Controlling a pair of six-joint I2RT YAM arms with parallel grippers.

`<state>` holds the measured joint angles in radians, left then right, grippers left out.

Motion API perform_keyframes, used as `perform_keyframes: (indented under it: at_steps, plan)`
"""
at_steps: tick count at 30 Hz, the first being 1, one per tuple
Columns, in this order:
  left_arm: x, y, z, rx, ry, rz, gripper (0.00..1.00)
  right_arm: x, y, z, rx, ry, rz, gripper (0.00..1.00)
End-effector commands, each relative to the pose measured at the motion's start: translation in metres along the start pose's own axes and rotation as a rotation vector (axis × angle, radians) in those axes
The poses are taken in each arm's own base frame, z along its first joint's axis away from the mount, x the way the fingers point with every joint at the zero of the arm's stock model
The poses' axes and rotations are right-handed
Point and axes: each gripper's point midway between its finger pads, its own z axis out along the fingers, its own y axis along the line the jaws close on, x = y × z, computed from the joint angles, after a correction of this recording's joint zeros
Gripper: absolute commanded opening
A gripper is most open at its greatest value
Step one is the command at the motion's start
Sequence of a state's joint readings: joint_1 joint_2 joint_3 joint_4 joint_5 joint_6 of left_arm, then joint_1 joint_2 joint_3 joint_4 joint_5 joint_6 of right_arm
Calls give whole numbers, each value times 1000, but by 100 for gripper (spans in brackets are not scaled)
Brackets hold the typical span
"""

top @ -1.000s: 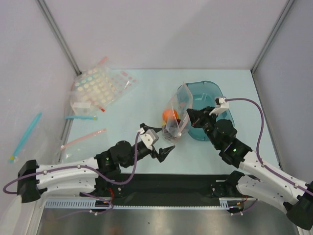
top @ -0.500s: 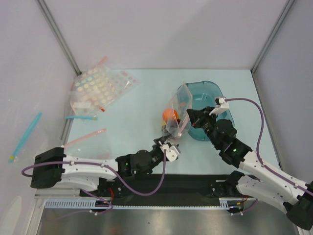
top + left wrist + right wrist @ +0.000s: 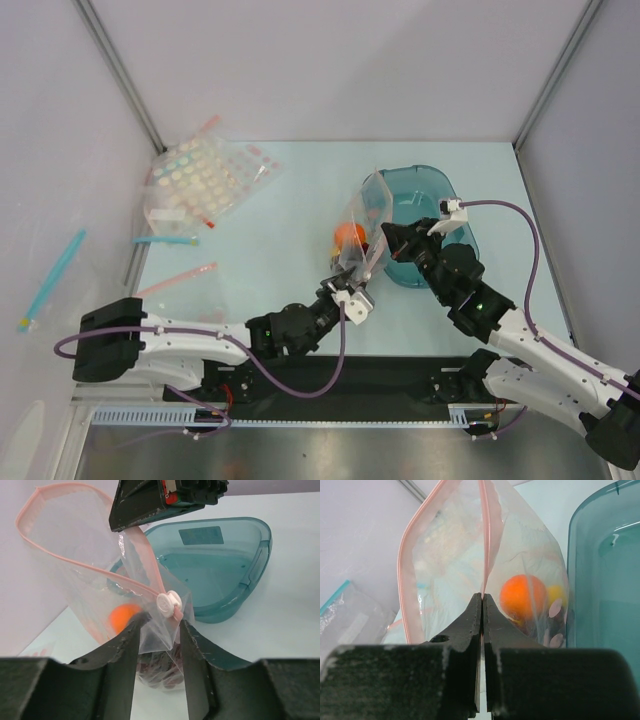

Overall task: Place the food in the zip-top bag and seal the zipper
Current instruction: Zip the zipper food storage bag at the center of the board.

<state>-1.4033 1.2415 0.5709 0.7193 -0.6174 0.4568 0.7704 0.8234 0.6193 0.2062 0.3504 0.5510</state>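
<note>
The clear zip-top bag [image 3: 365, 212] stands upright beside the teal tray [image 3: 428, 190]. Its pale pink zipper [image 3: 489, 530] is gaping at the mouth. My right gripper [image 3: 384, 237] [image 3: 483, 596] is shut on the zipper strip and holds the bag up. Food lies inside: an orange [image 3: 522, 597] [image 3: 124, 617], a yellow piece [image 3: 555, 596] and dark grapes [image 3: 160, 665]. My left gripper [image 3: 352, 290] [image 3: 160, 622] stands partly closed with a gap, its fingers on either side of the bag's corner. That corner sits just below the white slider [image 3: 169, 601].
The teal tray [image 3: 240, 555] sits right behind the bag. Clear bags with pastel dots [image 3: 205, 180] lie at the back left. Nearer lie a blue-strip bag [image 3: 165, 240] and a red-strip bag [image 3: 170, 283]. A teal strip [image 3: 50, 272] lies off the left edge.
My left arm swung right and forward to the bag, and its jaws narrowed from wide open around the bag's corner. The right gripper and the bag stayed put.
</note>
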Motion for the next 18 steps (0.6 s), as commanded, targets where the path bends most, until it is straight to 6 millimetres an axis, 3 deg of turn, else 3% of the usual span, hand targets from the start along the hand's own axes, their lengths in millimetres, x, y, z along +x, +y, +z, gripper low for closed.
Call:
perform_keyframes:
  at_steps: [1,3,5,7,10,12,14,15,17,18]
  plan:
    - [-27,10,8,-50,-61,-25,42,-20,14,0,-34,-51,34,0]
    - [-26,11,11,-70,-57,-23,38,-20,14,1,-34,-51,34,0]
    - [-27,14,11,-86,-59,-22,27,-20,14,1,-38,-49,36,0]
    - [-28,15,10,-90,-62,-21,2,-20,14,0,-36,-50,33,0]
    - [-31,24,2,-102,-86,-49,0,-22,15,0,-41,-52,25,1]
    - [-39,37,-10,-121,-130,-103,0,-25,15,-2,-44,-58,-2,13]
    - [-35,42,-18,-103,-126,-156,0,-31,16,-6,-48,-75,-32,19]
    - [-47,45,-25,-67,-168,-243,0,-34,15,-7,-51,-83,-48,28]
    - [-39,48,-31,-21,-145,-291,0,-41,18,-14,-76,-101,-112,34]
    - [-50,51,-40,18,-188,-374,0,-43,19,-17,-93,-107,-151,42]
